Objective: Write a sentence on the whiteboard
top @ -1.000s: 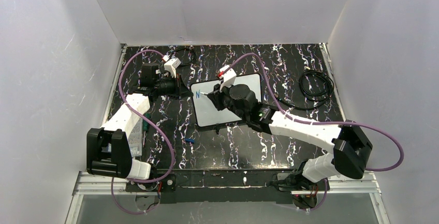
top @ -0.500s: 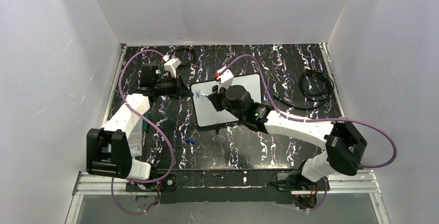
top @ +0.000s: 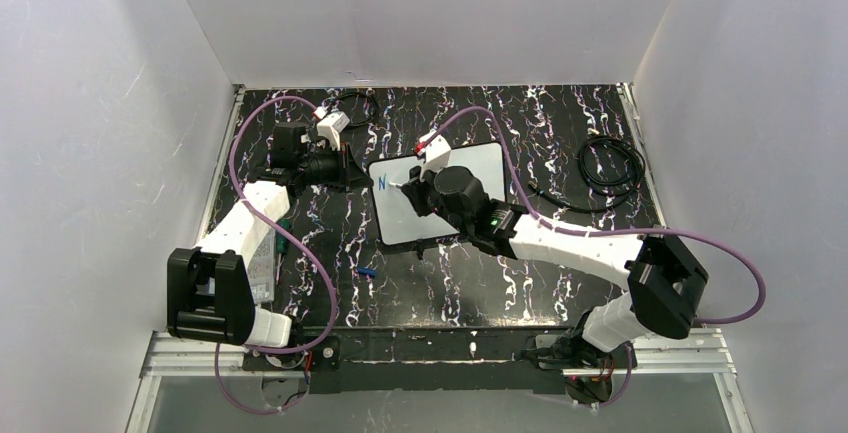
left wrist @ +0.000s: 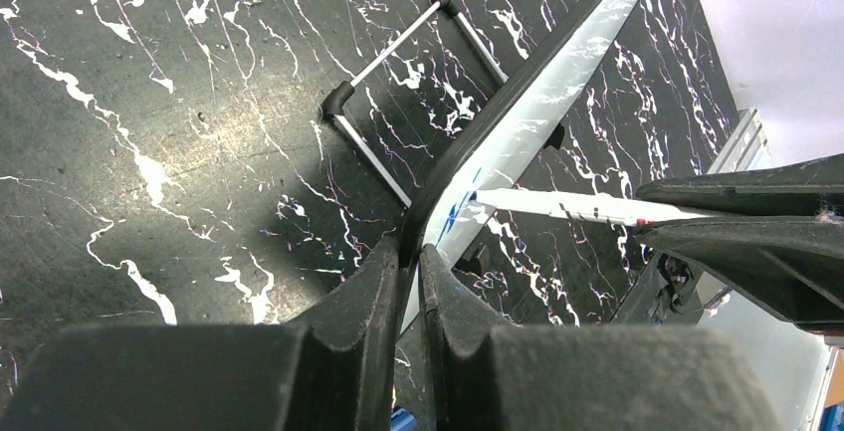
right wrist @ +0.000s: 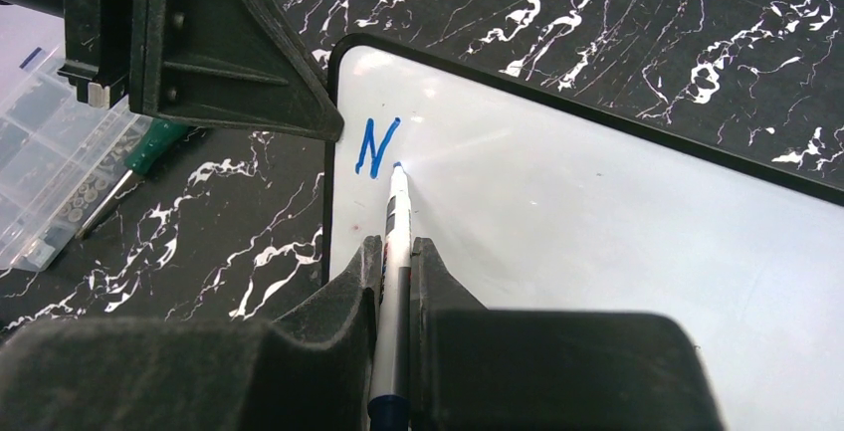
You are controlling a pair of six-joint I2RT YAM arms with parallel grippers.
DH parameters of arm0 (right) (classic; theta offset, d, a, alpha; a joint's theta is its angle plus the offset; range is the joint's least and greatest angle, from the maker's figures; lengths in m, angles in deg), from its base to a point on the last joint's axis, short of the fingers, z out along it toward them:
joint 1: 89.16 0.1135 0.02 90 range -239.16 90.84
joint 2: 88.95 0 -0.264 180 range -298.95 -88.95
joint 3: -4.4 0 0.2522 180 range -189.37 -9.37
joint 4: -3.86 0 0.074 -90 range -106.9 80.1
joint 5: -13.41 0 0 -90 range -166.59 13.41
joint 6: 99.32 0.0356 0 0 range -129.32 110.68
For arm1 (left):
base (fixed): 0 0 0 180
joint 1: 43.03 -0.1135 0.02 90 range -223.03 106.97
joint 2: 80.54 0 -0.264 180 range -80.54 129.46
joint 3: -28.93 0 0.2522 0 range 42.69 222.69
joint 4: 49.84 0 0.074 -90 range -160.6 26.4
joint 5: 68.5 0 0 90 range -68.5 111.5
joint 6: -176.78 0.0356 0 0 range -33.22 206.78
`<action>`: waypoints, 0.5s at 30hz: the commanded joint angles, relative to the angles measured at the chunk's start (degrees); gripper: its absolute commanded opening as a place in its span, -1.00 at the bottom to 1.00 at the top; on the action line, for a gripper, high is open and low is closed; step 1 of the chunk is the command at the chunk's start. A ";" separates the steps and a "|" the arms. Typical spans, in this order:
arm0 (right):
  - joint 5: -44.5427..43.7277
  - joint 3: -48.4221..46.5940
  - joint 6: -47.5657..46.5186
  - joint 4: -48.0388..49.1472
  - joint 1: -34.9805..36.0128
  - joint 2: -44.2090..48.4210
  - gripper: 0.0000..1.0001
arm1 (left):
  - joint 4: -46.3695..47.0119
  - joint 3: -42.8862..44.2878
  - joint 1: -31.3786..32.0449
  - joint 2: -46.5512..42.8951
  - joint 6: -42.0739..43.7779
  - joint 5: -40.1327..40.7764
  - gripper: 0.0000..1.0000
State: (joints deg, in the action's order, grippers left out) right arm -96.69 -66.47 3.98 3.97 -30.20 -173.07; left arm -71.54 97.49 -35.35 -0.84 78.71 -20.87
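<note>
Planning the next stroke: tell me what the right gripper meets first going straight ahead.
The whiteboard: the marker in the right gripper points at its surface beside the blue N, seemingly touching.

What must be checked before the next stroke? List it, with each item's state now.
1. Marker clamped in the right gripper: ok.
2. Marker tip on the whiteboard, just right of the blue N: ok, it appears to touch.
3. Left gripper shut on the whiteboard's edge, steadying it: ok.
4. Bare board right of the N for more letters: ok.
5. Ink enough for the next letter: cannot tell.
</note>
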 commanded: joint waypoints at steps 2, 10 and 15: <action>-5.07 1.20 -0.19 0.39 -0.07 1.61 -0.97 | -0.49 -0.08 0.49 -2.58 0.19 -1.21 -1.00; -6.33 0.85 -0.29 1.68 -0.07 2.03 -0.97 | -0.49 -0.09 0.49 -2.54 0.25 -1.27 -1.00; -6.71 0.86 -0.33 3.35 -0.07 2.70 -0.97 | -0.49 -0.05 0.58 -2.53 0.32 -1.31 -1.00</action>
State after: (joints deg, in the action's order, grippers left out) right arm -99.40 -65.81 4.20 4.04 -29.81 -172.37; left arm -71.52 97.49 -35.35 -0.84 78.71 -20.50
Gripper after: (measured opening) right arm 0.161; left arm 0.088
